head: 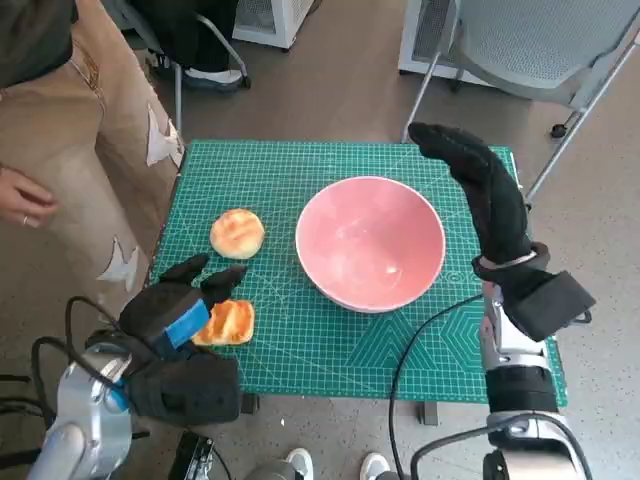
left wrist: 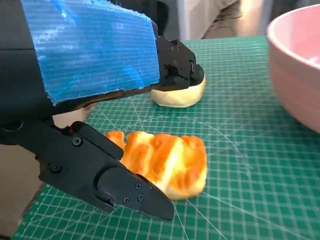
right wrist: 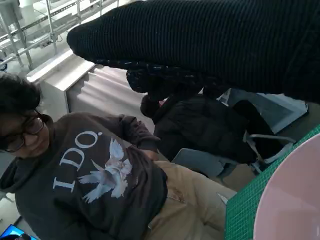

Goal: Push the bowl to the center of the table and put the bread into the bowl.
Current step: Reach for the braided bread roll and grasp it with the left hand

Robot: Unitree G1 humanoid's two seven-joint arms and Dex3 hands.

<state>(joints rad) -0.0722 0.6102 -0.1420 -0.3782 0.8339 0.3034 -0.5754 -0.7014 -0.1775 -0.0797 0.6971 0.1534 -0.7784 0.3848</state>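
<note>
Pink bowl (head: 370, 242): upright near the middle of the green cutting mat (head: 300, 350) covering the surface. Glazed bread piece (head: 226, 323): flat near the mat's front left edge, well apart from the bowl. Round bun (head: 237, 232): just beyond it. Left hand (head: 185, 305): fingers (left wrist: 125, 187) apart, poised around the glazed bread, holding nothing. Right hand (head: 478, 185): raised beside the bowl's right rim, fingers extended, empty. Person (right wrist: 90, 175): standing left of the surface. Chair (head: 540, 40): behind it.

My table (head: 470, 345), topped with a green grid mat (head: 300, 175), stands on speckled grey floor (head: 600, 220). A grey mesh chair (head: 540, 40) waits at one o'clock; a person in tan trousers (head: 95, 130) stands at ten.
</note>
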